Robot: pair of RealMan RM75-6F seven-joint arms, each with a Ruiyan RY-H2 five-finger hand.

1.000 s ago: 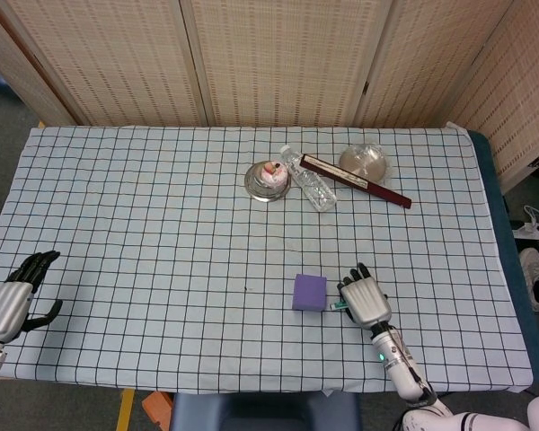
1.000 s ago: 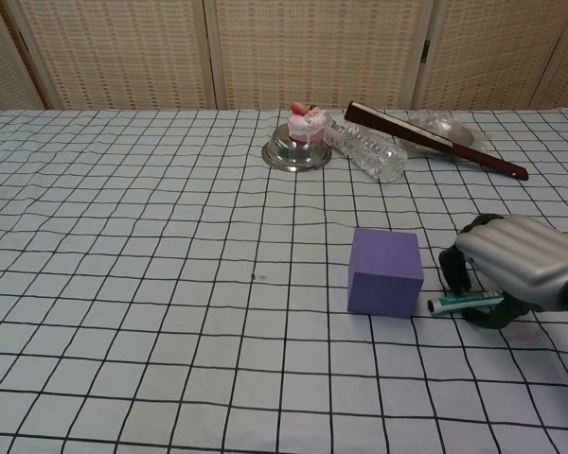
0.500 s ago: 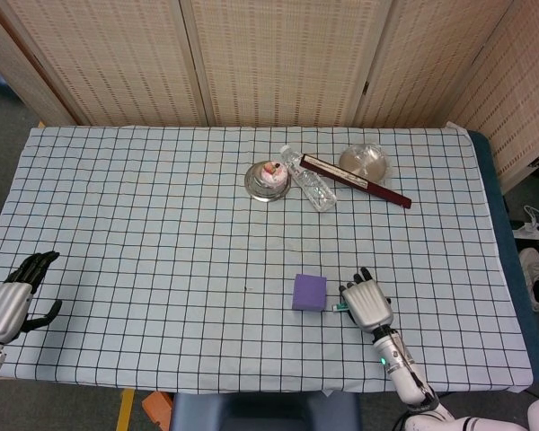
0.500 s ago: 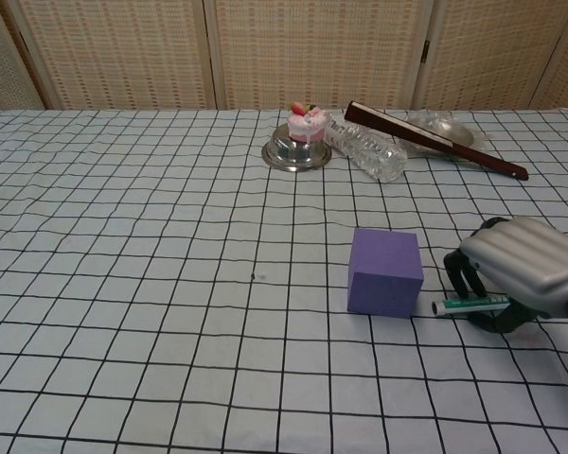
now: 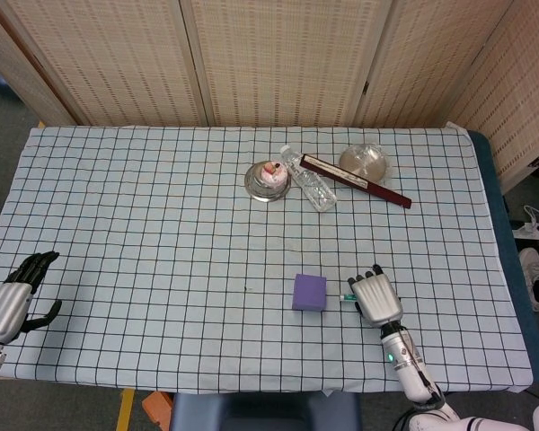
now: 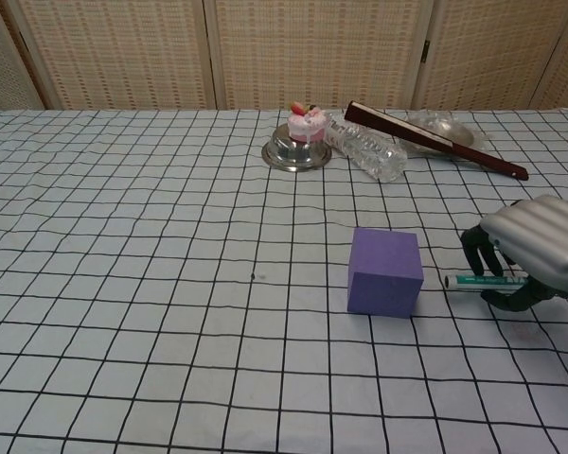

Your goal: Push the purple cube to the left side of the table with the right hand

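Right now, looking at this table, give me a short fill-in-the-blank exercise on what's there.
1. The purple cube is ____ the right hand, a gap between them.
2. The right hand holds a thin ____ and white stick.
3. The pink cake sits on a ____ dish.

Missing words: apart from; green; metal

A solid purple cube sits on the white, black-gridded cloth of the tabletop. The silver-and-black right robot hand holds a green-and-white pen. Farther back lie a dark red folded fan and a pink cupcake.
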